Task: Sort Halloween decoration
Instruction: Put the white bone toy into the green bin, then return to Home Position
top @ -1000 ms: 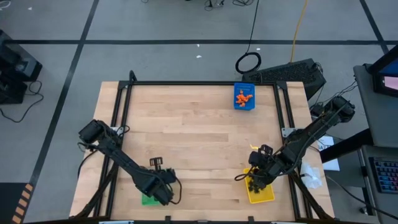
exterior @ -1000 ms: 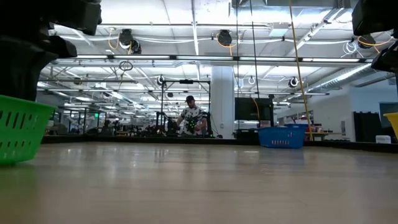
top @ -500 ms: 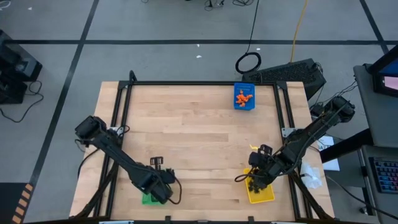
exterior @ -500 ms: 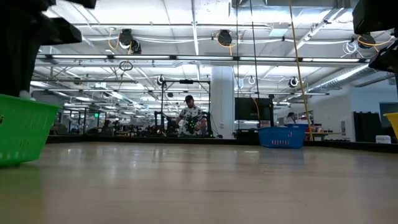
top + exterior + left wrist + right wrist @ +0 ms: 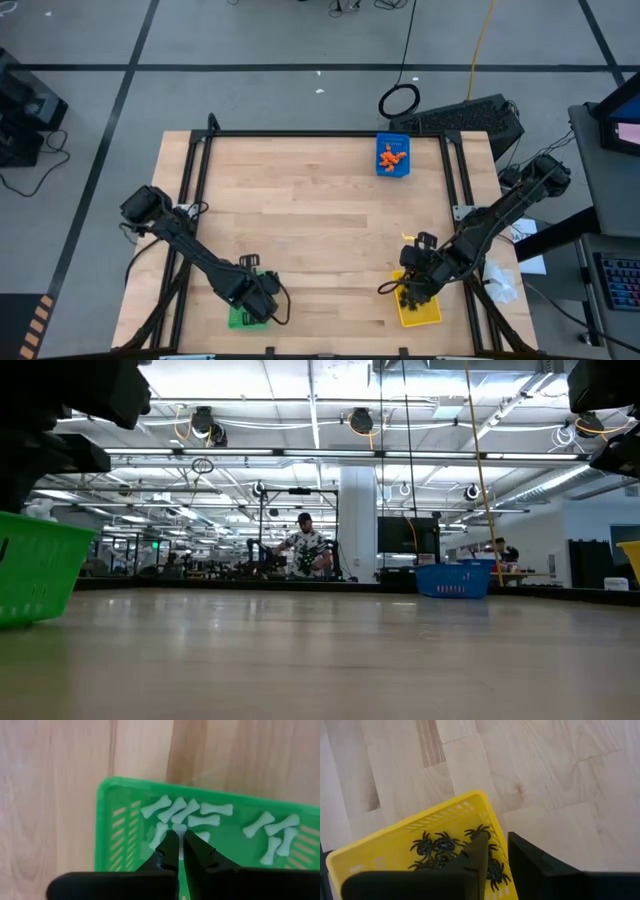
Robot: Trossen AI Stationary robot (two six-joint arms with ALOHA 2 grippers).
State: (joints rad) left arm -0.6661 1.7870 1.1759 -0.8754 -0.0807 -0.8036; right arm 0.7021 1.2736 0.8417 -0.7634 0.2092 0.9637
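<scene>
Since the table [image 5: 310,220] shows no loose trinkets, with bones [image 5: 190,815] in the green tray [image 5: 107,820] at near left, spiders [image 5: 437,845] in the yellow tray [image 5: 395,837] at near right and orange lumps [image 5: 392,156] in the blue tray [image 5: 393,171] at far right, sorting looks nearly finished, the left gripper [image 5: 181,842] pinched shut and empty above the bones, the right gripper [image 5: 497,857] narrowly parted and empty over the spiders.

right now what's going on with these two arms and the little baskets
Two robot arms are sorting Halloween trinkets by kind. The left gripper, shut, hangs over the green tray of white bones. The right gripper is over the yellow tray of black spiders. Orange pieces sit in the blue tray.
</scene>
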